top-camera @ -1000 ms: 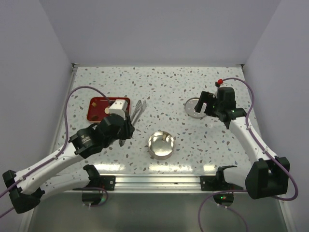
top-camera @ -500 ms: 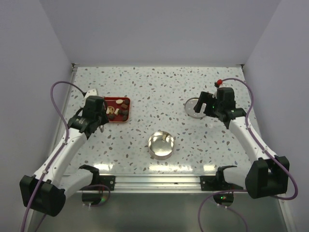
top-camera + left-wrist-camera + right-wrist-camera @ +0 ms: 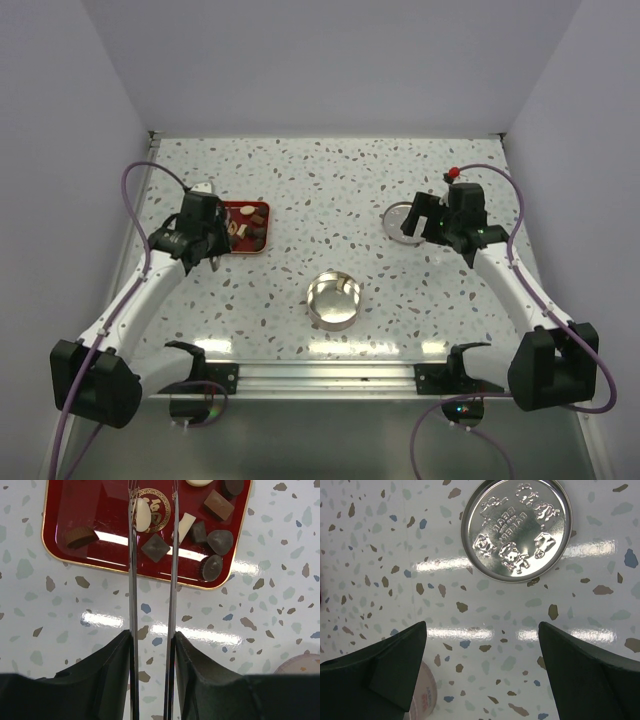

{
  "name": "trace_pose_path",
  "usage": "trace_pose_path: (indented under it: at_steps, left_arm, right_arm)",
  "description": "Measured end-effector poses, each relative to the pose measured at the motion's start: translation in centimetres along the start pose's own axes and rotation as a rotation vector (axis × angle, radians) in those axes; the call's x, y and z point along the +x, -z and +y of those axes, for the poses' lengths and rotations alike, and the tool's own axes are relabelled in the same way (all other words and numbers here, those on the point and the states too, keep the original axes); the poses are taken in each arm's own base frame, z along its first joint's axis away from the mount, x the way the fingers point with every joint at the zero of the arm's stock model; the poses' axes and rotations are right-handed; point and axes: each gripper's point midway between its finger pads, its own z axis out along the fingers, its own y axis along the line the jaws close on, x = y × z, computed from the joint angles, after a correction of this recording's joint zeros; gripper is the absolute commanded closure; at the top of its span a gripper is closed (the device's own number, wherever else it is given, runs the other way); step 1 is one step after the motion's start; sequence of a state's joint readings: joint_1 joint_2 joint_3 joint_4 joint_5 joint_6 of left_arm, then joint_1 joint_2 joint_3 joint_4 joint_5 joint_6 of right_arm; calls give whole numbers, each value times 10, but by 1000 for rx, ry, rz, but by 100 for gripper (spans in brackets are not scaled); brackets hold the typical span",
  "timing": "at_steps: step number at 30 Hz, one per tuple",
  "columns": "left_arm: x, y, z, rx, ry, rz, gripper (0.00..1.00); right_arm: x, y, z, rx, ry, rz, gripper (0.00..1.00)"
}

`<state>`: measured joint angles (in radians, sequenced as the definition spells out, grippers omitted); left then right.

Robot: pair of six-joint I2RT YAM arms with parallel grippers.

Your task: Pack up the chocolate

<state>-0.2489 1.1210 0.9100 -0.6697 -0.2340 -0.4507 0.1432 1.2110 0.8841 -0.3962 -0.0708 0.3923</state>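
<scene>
The step in hand looks like a later pick. One light-brown piece shows in the round tin (image 3: 334,298), which stands open near the middle of the desk's (image 3: 330,180) near edge. The other pieces lie in the red tray (image 3: 75,505) toward the desk's left edge.

The left pincer (image 3: 152,637) is clamped narrow on the long metal tweezers (image 3: 132,580). Their tips hang apart over the tray, with a cream-white oval piece (image 3: 143,514) and a dark square (image 3: 155,547) between the blades. Next, I judge, the tips must drop and squeeze one piece alone.

The right pincer (image 3: 482,630) gapes wide, holding nothing, above the tin's lid (image 3: 515,530) toward the right edge.

The desk is glossy white terrazzo, and plain pale walls close three sides.
</scene>
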Motion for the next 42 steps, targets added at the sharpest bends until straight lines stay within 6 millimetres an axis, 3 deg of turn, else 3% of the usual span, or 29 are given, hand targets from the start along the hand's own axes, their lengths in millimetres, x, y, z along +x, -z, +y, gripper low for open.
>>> trace_pose_path:
  at_steps: [22,35,42]
  left_arm:
    - [7,-8,16,-54,-13,45,54]
    - [27,-24,19,-68,-48,116,53]
    - [26,-25,19,-63,-48,114,69]
  right_arm:
    - [11,-2,-4,7,-2,19,4]
    - [10,-2,-4,6,-1,17,4]
    - [10,-2,-4,6,-1,16,4]
